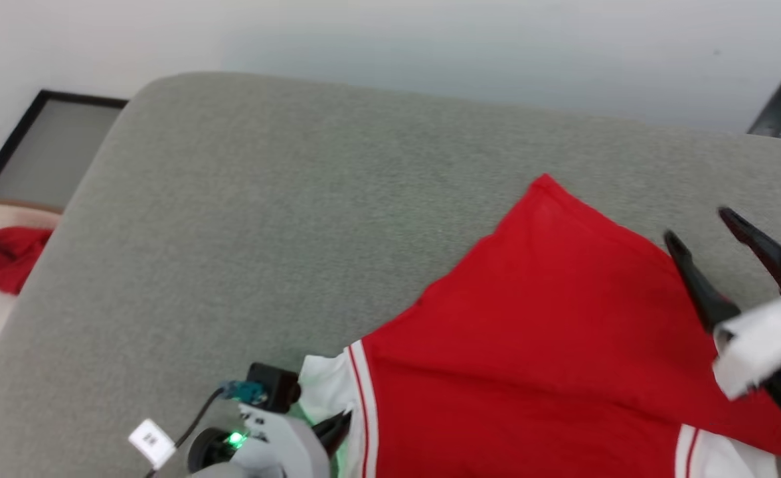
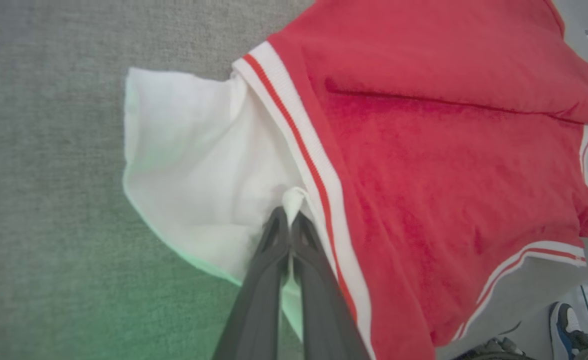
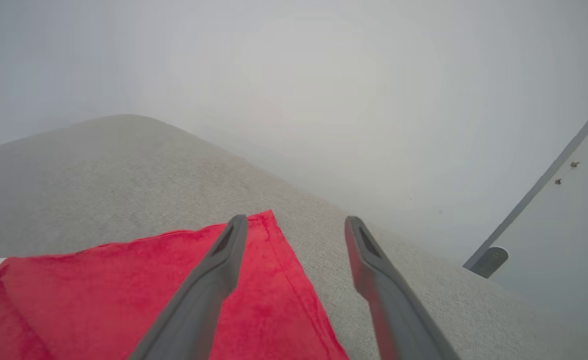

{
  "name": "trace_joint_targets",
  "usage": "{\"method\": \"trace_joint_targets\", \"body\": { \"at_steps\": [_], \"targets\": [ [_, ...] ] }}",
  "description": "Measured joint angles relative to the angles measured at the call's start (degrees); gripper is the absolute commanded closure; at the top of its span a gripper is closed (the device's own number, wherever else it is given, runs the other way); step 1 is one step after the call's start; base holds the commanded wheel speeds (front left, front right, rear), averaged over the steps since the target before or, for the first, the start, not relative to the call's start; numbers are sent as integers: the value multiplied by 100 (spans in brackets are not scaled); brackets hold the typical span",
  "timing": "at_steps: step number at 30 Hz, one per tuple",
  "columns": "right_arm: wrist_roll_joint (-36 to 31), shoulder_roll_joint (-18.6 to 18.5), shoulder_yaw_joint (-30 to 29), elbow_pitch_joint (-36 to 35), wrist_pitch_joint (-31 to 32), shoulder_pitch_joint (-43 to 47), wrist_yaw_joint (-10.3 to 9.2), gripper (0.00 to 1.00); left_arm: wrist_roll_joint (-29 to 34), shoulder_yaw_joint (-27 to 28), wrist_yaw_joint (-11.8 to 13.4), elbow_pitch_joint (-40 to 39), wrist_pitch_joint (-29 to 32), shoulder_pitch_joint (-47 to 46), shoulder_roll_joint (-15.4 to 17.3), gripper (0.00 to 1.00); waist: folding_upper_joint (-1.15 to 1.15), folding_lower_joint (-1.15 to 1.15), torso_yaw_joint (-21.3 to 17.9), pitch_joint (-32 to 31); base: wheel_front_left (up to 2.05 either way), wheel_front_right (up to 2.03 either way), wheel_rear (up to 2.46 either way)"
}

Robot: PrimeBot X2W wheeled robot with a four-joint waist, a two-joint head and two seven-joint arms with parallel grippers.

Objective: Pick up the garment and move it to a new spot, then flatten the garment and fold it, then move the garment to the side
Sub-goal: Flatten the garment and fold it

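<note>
garment (image 1: 550, 318) on grey cushion (image 1: 231, 232); left gripper (image 2: 289, 217) pinches white sleeve (image 2: 189, 165), right gripper (image 1: 696, 224) spread over red corner; best tension both evenly, low.

**No legible text**

Nothing in these views can be read. A small white tag (image 1: 152, 441) at the lower left of the head view carries a few dark marks, too small and blurred to make out.
</note>
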Motion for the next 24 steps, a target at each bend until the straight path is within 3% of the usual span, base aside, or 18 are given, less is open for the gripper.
{"method": "trace_joint_targets", "body": {
  "at_steps": [13, 24],
  "targets": [
    [1536, -806, 1838, 2301, 2217, -2670, 0, 0, 377, -207, -394, 467, 201, -580, -902, 100, 0, 0, 850, 249, 0, 0, 0],
    [2107, -572, 2731, 4264, 3793, -4091, 0, 0, 465, -235, -694, 977, 66, -800, -1451, 100, 0, 0, 1441, 649, 0, 0, 0]
  ]
}}
